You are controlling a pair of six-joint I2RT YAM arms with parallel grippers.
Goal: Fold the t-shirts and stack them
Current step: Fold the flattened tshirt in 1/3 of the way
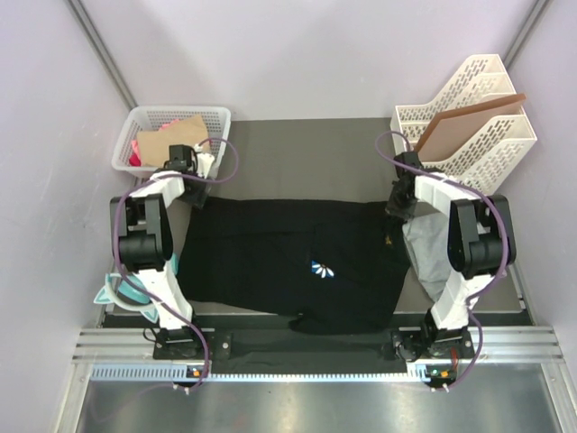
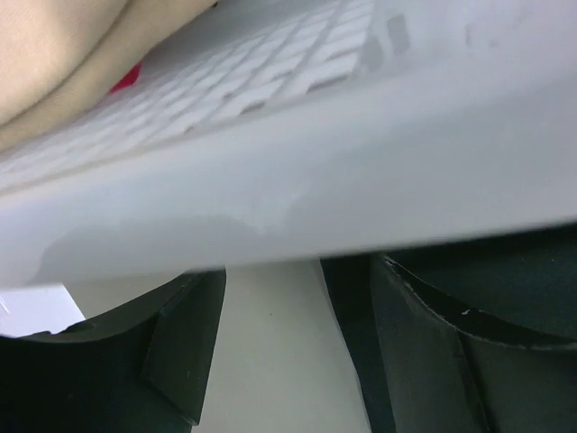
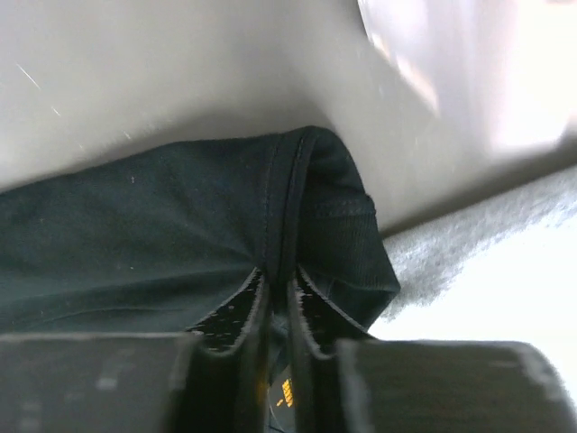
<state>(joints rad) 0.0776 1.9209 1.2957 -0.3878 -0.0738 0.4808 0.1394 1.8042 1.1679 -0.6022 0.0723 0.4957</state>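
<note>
The black t-shirt (image 1: pixel 270 253) lies spread across the table, its small blue-and-white print (image 1: pixel 321 269) facing up. The light grey t-shirt (image 1: pixel 428 253) shows from under its right side. My right gripper (image 1: pixel 397 206) is shut on a hemmed edge of the black shirt (image 3: pixel 135 225) at its far right corner; the wrist view shows its fingertips (image 3: pixel 243 302) pinching the fold, with grey cloth (image 3: pixel 469 244) beside it. My left gripper (image 1: pixel 200 176) is open and empty at the shirt's far left corner, low over bare table (image 2: pixel 270 361), close against the white basket's wall (image 2: pixel 361 180).
A white basket (image 1: pixel 144 122) with brown and red items stands at the back left. A cream file rack (image 1: pixel 487 126) holding a brown board (image 1: pixel 469 122) stands at the back right. A teal-and-white object (image 1: pixel 122 293) lies by the left arm's base.
</note>
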